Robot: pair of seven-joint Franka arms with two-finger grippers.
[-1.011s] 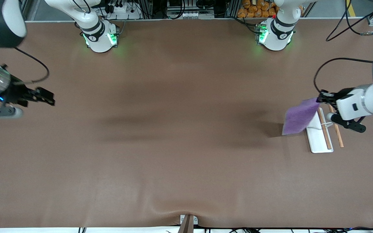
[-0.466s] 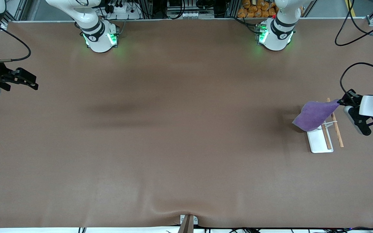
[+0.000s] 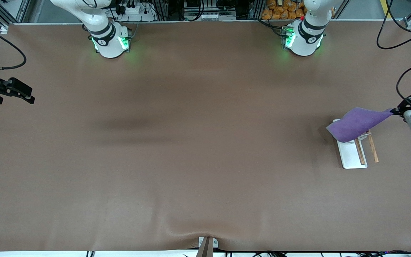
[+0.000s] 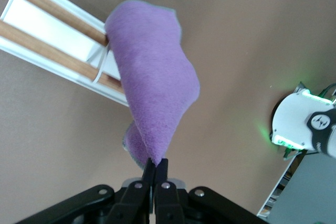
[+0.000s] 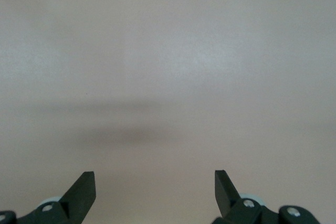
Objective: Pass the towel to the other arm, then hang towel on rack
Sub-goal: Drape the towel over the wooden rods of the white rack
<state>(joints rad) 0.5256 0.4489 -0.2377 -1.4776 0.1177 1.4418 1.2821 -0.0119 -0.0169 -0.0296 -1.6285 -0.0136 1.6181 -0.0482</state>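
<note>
Since the earlier frames we see the left pincer (image 3: 394,111) has drawn outward toward the left arm's end of the worktop (image 3: 205,150), pulling the towel (image 3: 355,125) with it, so the cloth now stretches over the rack (image 3: 351,157) rather than hanging beside it. The right pincer (image 3: 25,95) has also pulled back to the right arm's edge of the worktop.

We see the towel drawn into a long tapered shape: its narrow corner is at the left pincer and its broad, rounded end lies over the end of the rack that is farther from the front camera. Its long axis runs across the worktop, from the rack toward the left arm's end, rising slightly toward the pincer. In the left wrist view the towel (image 4: 152,98) drapes over the two wooden rods (image 4: 47,38), covering one end of them, and a grey edge shows along its underside.

The left pincer (image 4: 156,167) is pressed together, pinching the towel's corner between its fingertips, up in the air just past the rack.

The right pincer (image 5: 155,187) is spread wide and holds nothing; it waits over bare worktop, well apart from the towel.
</note>
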